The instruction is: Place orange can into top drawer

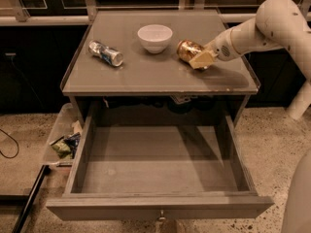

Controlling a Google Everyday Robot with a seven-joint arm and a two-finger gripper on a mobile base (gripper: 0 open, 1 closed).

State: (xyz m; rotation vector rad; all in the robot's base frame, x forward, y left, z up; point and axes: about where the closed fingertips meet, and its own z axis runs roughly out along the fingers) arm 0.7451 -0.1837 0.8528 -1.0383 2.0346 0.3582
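Observation:
The orange can [187, 50] is over the right part of the tabletop, tipped on its side, right of the white bowl. My gripper [200, 59] comes in from the right on the white arm, and its pale fingers [203, 58] are closed on the can's right end. The top drawer [155, 166] is pulled out below the tabletop. Its flat grey bottom is bare and a small knob [160, 216] sits on its front. The can and gripper are behind and above the drawer, over its right half.
A white bowl [154, 37] stands at the back centre of the grey tabletop [146, 76]. A silver-and-blue can [105, 53] lies on its side at the left. A clear bin of wrappers [63, 142] sits on the floor, left of the drawer.

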